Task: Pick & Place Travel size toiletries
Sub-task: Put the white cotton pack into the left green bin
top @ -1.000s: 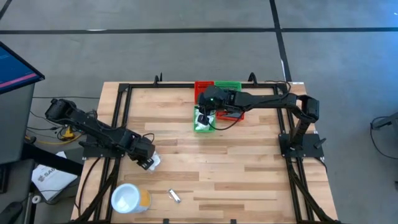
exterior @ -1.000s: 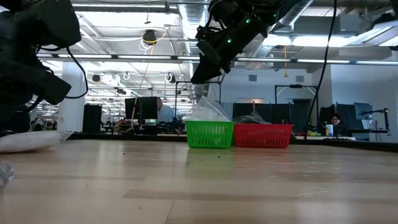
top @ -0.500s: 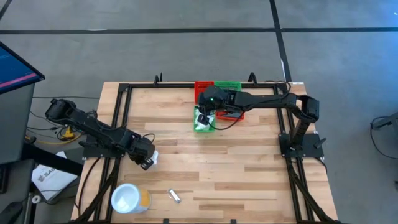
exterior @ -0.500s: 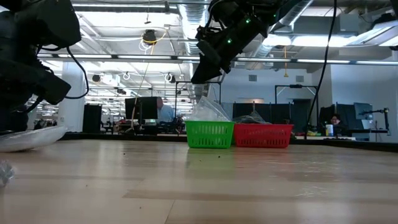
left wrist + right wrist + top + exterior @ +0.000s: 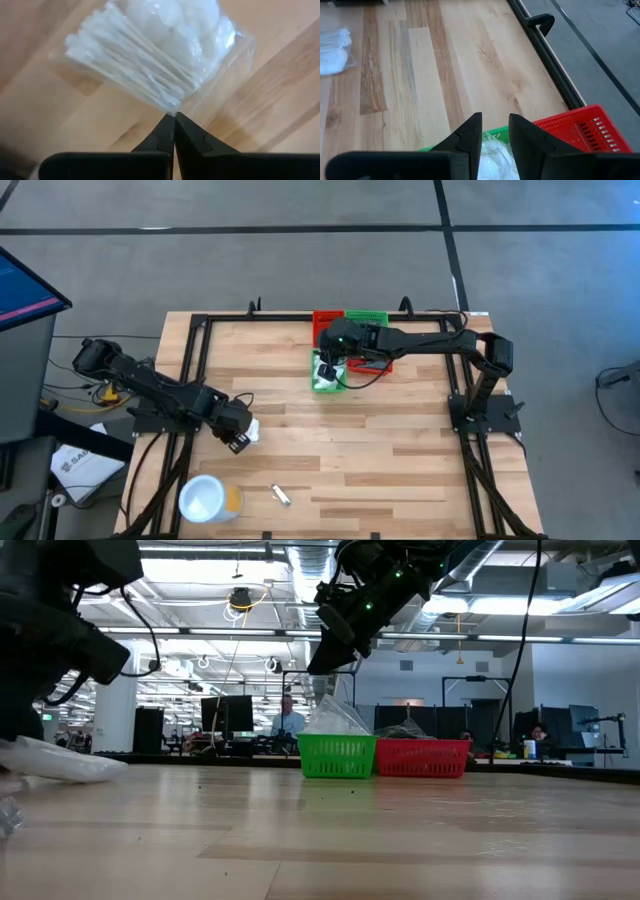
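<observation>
Wooden desk (image 5: pixel 380 450): the left gripper (image 5: pixel 174 120), at 8 o'clock, is pressed together on the clear wrap edge of a white packet (image 5: pixel 155 55) being lifted just off the desk. The right gripper (image 5: pixel 495 131) hovers at 12 o'clock over the green bin (image 5: pixel 326 383), fingers slightly spread above wrapped toiletries inside; nothing visibly held.

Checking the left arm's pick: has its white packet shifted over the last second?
Yes. In the high view the white packet, pinched by the left end effector, has moved slightly away from the table's left rail.
</observation>
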`<state>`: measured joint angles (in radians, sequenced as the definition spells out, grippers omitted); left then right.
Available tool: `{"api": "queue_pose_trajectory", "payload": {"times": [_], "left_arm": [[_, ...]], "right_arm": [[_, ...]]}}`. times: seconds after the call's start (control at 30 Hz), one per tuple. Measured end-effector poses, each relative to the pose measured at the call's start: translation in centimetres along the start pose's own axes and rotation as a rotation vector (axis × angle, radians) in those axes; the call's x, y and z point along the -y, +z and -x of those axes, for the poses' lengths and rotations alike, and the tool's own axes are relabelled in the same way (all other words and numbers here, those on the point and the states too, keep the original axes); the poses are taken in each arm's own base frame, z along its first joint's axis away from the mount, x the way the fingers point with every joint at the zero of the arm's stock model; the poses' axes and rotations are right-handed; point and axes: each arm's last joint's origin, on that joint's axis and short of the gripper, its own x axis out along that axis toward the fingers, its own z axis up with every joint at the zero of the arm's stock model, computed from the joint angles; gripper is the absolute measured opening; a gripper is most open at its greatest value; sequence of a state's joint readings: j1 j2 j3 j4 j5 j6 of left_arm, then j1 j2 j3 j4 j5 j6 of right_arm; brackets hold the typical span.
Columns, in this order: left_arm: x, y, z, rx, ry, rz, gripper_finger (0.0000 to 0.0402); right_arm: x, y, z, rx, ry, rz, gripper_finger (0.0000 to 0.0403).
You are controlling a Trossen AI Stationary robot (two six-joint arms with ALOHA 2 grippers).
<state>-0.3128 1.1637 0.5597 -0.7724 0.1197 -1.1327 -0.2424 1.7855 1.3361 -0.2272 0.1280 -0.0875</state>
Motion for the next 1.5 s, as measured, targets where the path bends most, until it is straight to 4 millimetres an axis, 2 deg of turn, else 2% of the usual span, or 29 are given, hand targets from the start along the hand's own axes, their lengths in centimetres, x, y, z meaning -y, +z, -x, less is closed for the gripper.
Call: {"api": "queue_pose_trajectory", "payload": {"times": [0.37, 0.77, 1.07, 1.5], "left_arm": [[1.5, 0.6, 1.9, 0.077, -0.024, -0.067, 0.0000], [3.5, 1.9, 4.9, 0.261, -0.053, -0.183, 0.0000], [3.7, 3.7, 6.6, 0.381, -0.029, -0.222, 0.0000], [2.9, 7.6, 8.6, 0.554, -0.055, -0.238, 0.0000]], "right_arm": [[-0.6, -0.1, 0.1, -0.010, 0.012, 0.013, 0.0087], [-4.1, 0.3, 0.6, 0.024, 0.079, 0.163, 0.0087], [-5.9, 0.3, 1.1, 0.035, 0.116, 0.226, 0.0087], [-6.6, 0.3, 1.2, 0.039, 0.129, 0.256, 0.0087]]}}
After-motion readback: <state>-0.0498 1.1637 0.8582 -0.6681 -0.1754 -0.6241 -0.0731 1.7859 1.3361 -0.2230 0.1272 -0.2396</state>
